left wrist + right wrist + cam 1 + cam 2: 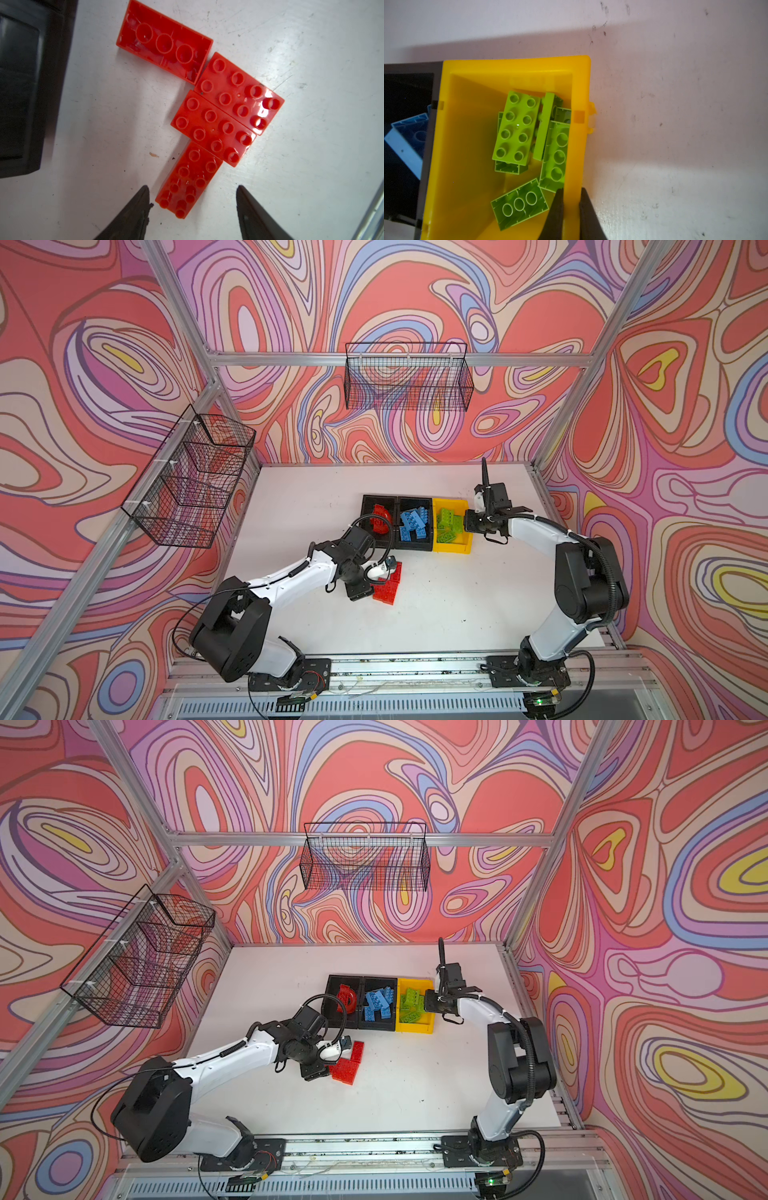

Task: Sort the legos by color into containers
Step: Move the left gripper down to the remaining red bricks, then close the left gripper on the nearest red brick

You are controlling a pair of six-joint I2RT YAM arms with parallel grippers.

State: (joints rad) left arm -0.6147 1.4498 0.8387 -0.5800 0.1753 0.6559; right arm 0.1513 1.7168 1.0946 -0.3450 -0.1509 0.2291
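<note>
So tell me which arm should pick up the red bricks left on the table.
Left. The left gripper, open, hangs over the red bricks, one lined up between its jaws; the right gripper is shut on the yellow bin's wall.

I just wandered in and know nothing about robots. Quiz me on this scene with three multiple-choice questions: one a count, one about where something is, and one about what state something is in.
1. How many red bricks lie on the table by the left tool? A two; B four; C seven.
2. Where are the green bricks? A on the table; B in the left tool; C in the yellow bin.
3. What is the right tool doing? A open above the table; B closed on the yellow bin's wall; C closed on a red brick.

Answers:
1 B: the left wrist view shows four, one of them upside down.
2 C: the right wrist view shows them piled inside it.
3 B: its fingers sit tight on either side of the yellow wall.
</note>
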